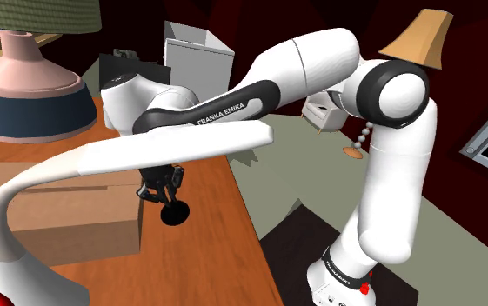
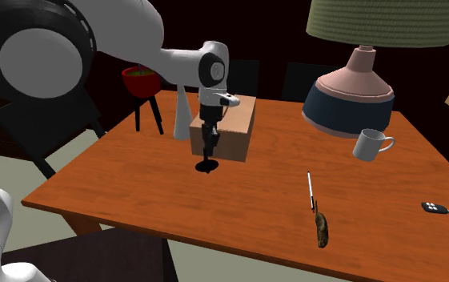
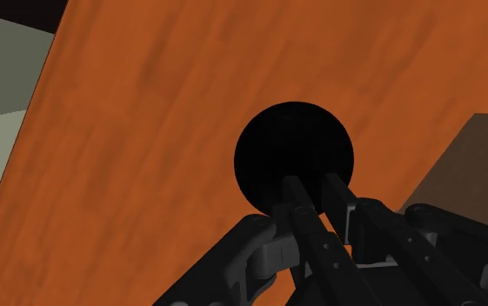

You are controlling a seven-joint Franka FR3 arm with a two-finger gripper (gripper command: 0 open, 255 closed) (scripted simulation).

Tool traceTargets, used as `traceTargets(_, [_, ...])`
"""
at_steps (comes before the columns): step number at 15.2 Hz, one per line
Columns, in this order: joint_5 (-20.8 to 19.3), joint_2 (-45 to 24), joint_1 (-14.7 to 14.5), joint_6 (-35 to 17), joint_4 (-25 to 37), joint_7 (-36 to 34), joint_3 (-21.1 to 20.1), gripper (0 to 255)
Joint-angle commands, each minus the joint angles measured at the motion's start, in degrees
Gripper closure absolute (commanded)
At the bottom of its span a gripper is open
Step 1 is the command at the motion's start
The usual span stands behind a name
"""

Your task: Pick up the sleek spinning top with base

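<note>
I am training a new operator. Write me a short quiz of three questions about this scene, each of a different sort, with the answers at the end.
1. True or false: the gripper is shut on the stem of the spinning top.
2. Choose one: in the second exterior view, what stands just behind the spinning top? A) a brown box B) a white mug C) a knife
3. Fill the gap: in the wrist view, the round base of the spinning top is ____ in colour.

Key: 1 true; 2 A; 3 black.
</note>
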State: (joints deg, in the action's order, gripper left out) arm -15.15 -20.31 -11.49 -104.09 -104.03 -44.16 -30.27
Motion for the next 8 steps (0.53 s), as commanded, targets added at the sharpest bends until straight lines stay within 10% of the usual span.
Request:
traceTargets(1, [0.5, 0.4, 0.0, 1.0, 0.5, 0.3, -0.2, 255])
traceTargets(8, [1.4, 2.1, 0.2, 4.3, 2.5, 1.2, -0.6, 255])
